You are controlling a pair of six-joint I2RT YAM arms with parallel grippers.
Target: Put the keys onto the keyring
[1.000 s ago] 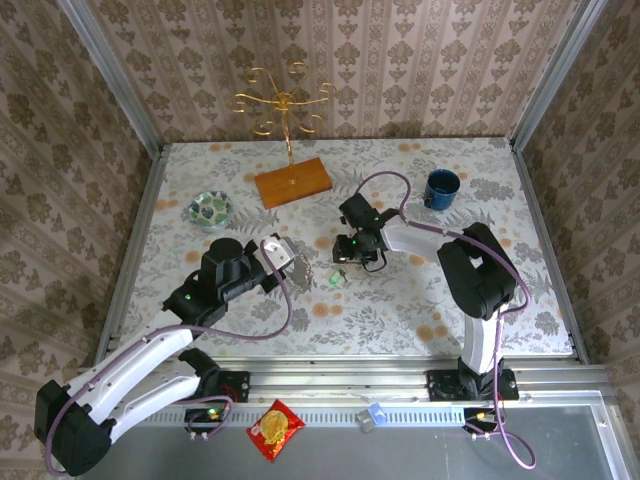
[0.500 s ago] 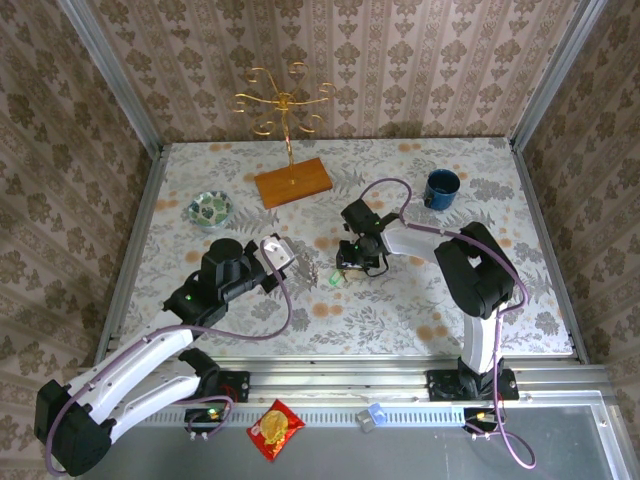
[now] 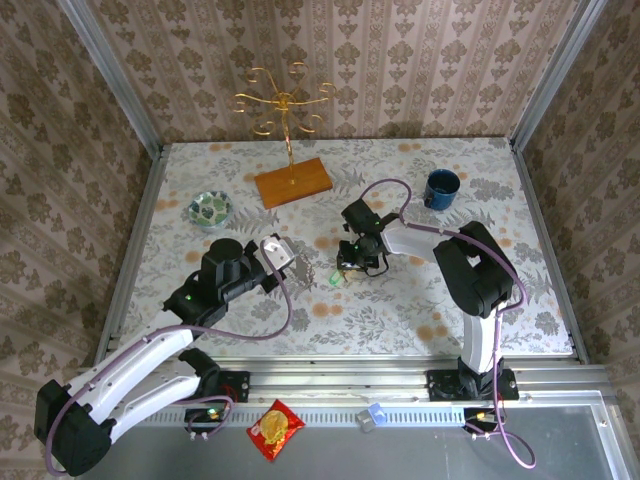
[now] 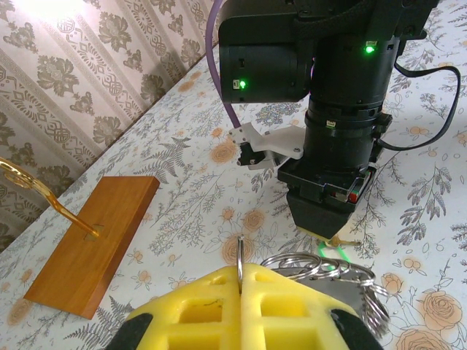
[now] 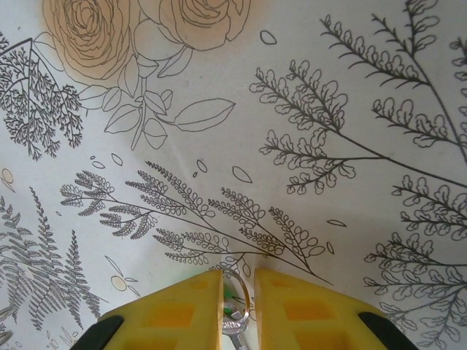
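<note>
Setting: damask-papered walls on three sides; flat surface (image 3: pixel 539 258) under a floral-print cloth.

Top view, items:
- Gold wire stand (image 3: pixel 285 105) on a wooden base (image 3: pixel 292 183), upper centre.
- Patterned bowl (image 3: pixel 210 208), left of the base.
- Blue cup (image 3: pixel 441 187), upper right.
- Snack packet (image 3: pixel 275 430), on the rail at the bottom edge.
- Left claw (image 3: pixel 296 268) and right claw (image 3: pixel 345 268), near each other at mid-frame.
- Keys (image 3: pixel 335 280), a small green patch on the cloth just beside the right claw's tip. Their number is not legible.

Left wrist view, added detail:
- Left claw (image 4: pixel 241 281), yellow, its two halves together. A thin wire loop of the keyring (image 4: pixel 321 264) stands upright in the seam, and the remaining silvery coils lie to the right of it.
- Right claw (image 4: pixel 326 222), seen from outside, pointing down at the cloth. A green sliver of the keys (image 4: pixel 330 249) is under it.
- Wooden base (image 4: pixel 91 251), lower left.

Right wrist view, added detail:
- Right claw (image 5: pixel 238 281), close over the cloth, its yellow halves a narrow gap apart.
- Keys (image 5: pixel 232 297), in that gap: a small metal loop with green beneath it. I cannot tell whether the pads press on them.
</note>
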